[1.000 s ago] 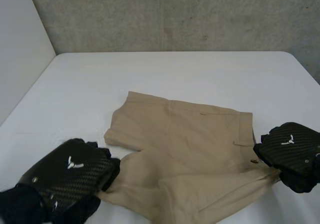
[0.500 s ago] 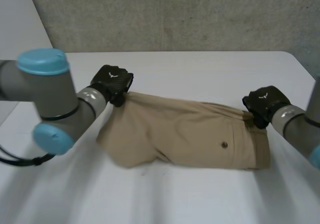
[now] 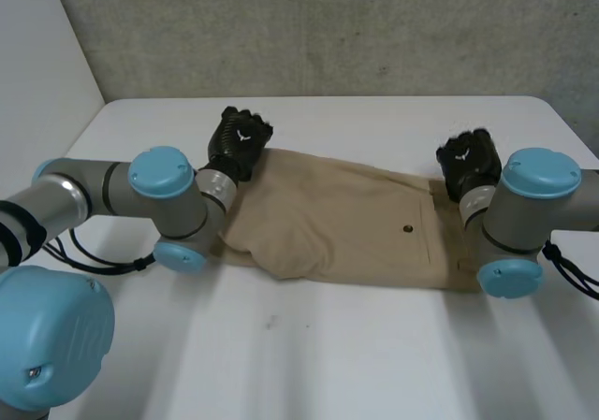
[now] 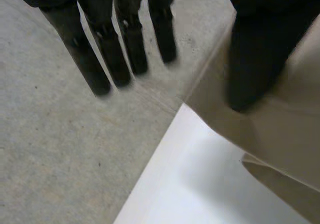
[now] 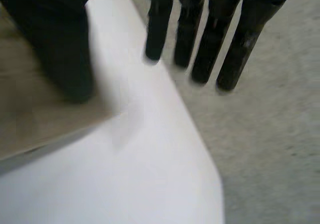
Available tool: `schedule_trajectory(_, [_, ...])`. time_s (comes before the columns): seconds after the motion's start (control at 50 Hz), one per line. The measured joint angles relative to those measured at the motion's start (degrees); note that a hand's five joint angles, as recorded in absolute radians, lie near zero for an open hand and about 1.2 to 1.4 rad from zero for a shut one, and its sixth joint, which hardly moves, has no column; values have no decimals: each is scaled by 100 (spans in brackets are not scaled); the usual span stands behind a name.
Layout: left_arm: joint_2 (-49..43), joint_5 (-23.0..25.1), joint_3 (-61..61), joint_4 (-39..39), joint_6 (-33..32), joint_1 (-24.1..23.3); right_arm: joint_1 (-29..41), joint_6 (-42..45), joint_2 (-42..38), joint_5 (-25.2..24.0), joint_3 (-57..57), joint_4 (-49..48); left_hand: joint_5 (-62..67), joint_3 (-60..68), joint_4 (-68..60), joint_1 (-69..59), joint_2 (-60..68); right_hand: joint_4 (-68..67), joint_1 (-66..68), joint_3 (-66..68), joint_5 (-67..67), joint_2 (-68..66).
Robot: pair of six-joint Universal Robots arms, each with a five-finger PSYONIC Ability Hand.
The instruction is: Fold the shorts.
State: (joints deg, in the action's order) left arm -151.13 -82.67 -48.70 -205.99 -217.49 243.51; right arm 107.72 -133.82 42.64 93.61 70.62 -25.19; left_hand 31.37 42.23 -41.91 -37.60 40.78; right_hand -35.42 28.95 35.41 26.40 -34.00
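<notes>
The beige shorts [image 3: 346,224] lie folded in half lengthwise on the white table [image 3: 374,354], a dark button [image 3: 408,228] facing up. My left hand [image 3: 239,141] is at the far left corner of the shorts, my right hand [image 3: 468,161] at the far right corner by the waistband. In the left wrist view the fingers [image 4: 115,44] are straight and spread away from the thumb, which hovers over the cloth [image 4: 280,129]. In the right wrist view the fingers [image 5: 200,34] are straight too, the thumb over the cloth [image 5: 35,114]. Neither hand pinches the cloth.
A concrete floor shows below, past the table's far edge, which is close to both hands. Both arms reach across the table on either side of the shorts. Bare table lies in front of the shorts.
Both hands carried the near edge of the shorts over to the far edge, folding them in half. They have now let go, and their fingers have straightened.
</notes>
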Motion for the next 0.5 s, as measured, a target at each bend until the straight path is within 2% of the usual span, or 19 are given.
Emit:
schedule_trajectory(0.02, [18,1,-50,-79,3,-9,0,7,14,12,-9,-97,-1216,-1187,1216,1247,-1074,1365,-1171,-1357,-1386,1267])
schedule_trajectory(0.06, [78,-1,-170,-222,8,-36,-1,5,38,24,-12,-183,-2339,-2358,2404,2424,-2312,1524,-1286,-1516,-1549,1419])
schedule_trajectory(0.08, [159,-7,-298,-320,11,-63,-2,-40,160,43,15,-337,-2701,-2761,2792,2654,-2636,2201,-1723,-2284,-2228,2122])
schedule_trajectory(0.1, [232,-13,-398,-377,12,-82,-3,-69,227,49,36,-373,-2868,-3000,3014,2678,-2887,2203,-1723,-2311,-2242,2148])
schedule_trajectory(0.24, [930,-62,-1162,-516,36,-160,-36,-576,1033,37,424,-302,-2867,-3002,3024,2678,-2923,2203,-1723,-2311,-2243,2150])
schedule_trajectory(0.28, [1346,-76,-1584,-494,61,-177,-53,-895,1467,-28,659,-1,-2868,-3003,3024,2678,-2923,2203,-1723,-2311,-2243,2150])
schedule_trajectory(0.34, [1643,-82,-1897,-462,92,-181,-61,-1068,1692,-101,786,267,-2868,-3003,3024,2678,-2923,2203,-1723,-2311,-2243,2150])
schedule_trajectory(0.36, [1947,-84,-2232,-411,150,-181,-81,-1299,1979,-259,961,782,-2868,-3003,3024,2678,-2923,2203,-1723,-2312,-2243,2150])
schedule_trajectory(0.4, [2012,-84,-2306,-398,165,-180,-85,-1337,2026,-292,993,888,-2868,-3003,3024,2678,-2923,2203,-1723,-2312,-2243,2150])
schedule_trajectory(0.42, [2361,-85,-2739,-291,318,-177,-162,-1559,2255,-502,1199,1585,-2868,-3002,3024,2678,-2923,2203,-1723,-2311,-2243,2150])
schedule_trajectory(0.5, [2650,-84,-3201,-77,596,-173,-376,-1931,2510,-827,1606,2451,-2867,-3002,3024,2678,-2923,2172,-1697,-2222,-2208,2065])
